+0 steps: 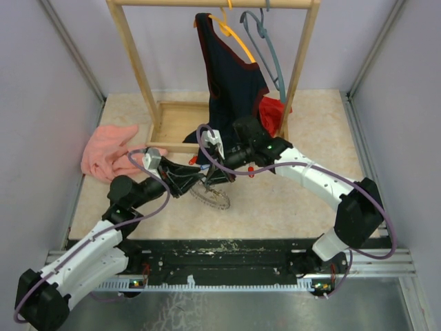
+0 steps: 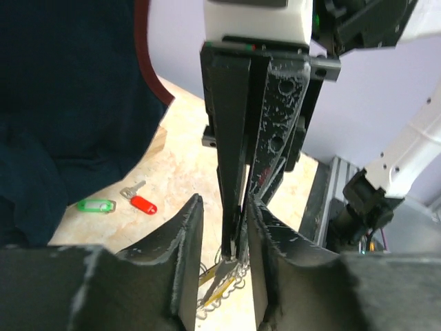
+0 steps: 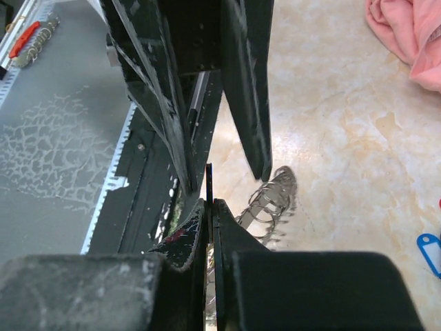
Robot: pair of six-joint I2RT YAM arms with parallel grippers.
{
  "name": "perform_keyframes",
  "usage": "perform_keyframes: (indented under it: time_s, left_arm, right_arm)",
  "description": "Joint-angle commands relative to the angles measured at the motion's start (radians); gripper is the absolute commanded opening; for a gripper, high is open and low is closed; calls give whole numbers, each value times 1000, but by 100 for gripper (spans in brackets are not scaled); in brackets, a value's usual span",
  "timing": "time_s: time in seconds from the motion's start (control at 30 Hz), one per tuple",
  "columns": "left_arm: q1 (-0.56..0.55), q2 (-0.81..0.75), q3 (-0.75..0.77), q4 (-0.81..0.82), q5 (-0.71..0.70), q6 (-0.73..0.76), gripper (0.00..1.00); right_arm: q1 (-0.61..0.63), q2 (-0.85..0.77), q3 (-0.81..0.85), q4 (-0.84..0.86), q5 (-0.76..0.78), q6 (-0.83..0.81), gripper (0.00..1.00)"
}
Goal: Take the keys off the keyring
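Top cam: high, on the near side of the keyring [image 1: 211, 196], looking down, far off. Wrist cams: tight on keyring from opposite sides, facing each other; left gripper [image 2: 222, 207] and right gripper [image 3: 209, 204] in both.

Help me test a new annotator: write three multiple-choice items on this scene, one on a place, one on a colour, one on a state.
1. Where are the green key and red key?
A) hooked on the keyring
B) on the table
C) inside a box

2. What colour is the cloth at the table's left edge?
A) pink
B) yellow
C) white

3. The right tool is:
A) wide open
B) out of view
C) shut on the keyring's edge

Answers:
1 B: the left wrist view shows both lying on the bare tabletop.
2 A: the top view shows it pink.
3 C: the right wrist view shows the tool pressed on the thin ring edge.
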Motion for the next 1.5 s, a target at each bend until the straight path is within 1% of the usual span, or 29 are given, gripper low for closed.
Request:
perform_keyframes:
  time_s: [0.0,0.1,0.17,0.27,0.37,0.5,0.63,0.73,0.87,1.03,1.1,1.17,1.2,1.37,1.47]
  left_arm:
    - [2,-93,-50,51,-109,7,42]
    - [2,-170,-137,97,-147,-11,48]
    - [2,-212,-195,142,-146,-32,49]
    - [1,-223,-263,215,-117,-78,50]
    - [2,-203,-308,279,-70,-112,51]
    - [2,-141,-341,356,-41,-130,51]
    - [2,-75,-358,408,-42,-90,56]
    - [1,-23,-359,446,-42,-52,57]
    - [2,19,-341,456,-37,12,57]
    - [2,18,-330,422,-61,101,57]
    - [2,8,-334,420,-60,129,55]
    - [1,-9,-341,423,-43,156,51]
    - [2,-21,-346,421,-43,157,50]
    - [2,-70,-359,391,-64,178,50]
    - [2,-59,-355,386,-62,196,50]
  right_arm:
    - [-8,-52,-4,93,-48,75,0]
    - [-19,-58,-16,147,-45,145,0]
    - [-22,-62,-25,187,-31,210,0]
    - [-21,-64,-42,249,14,292,0]
    - [-23,-62,-57,294,49,354,0]
    - [-23,-62,-64,325,51,399,0]
    - [-23,-71,-64,323,54,398,0]
    - [-25,-73,-65,322,48,396,0]
    - [-25,-74,-65,322,35,392,0]
    - [-25,-74,-64,319,22,387,0]
    - [-26,-74,-64,317,15,386,0]
    - [-26,-74,-64,316,13,382,0]
    - [-26,-75,-63,314,10,382,0]
    - [-27,-73,-61,307,-1,372,0]
    - [-28,-73,-60,305,-7,369,0]
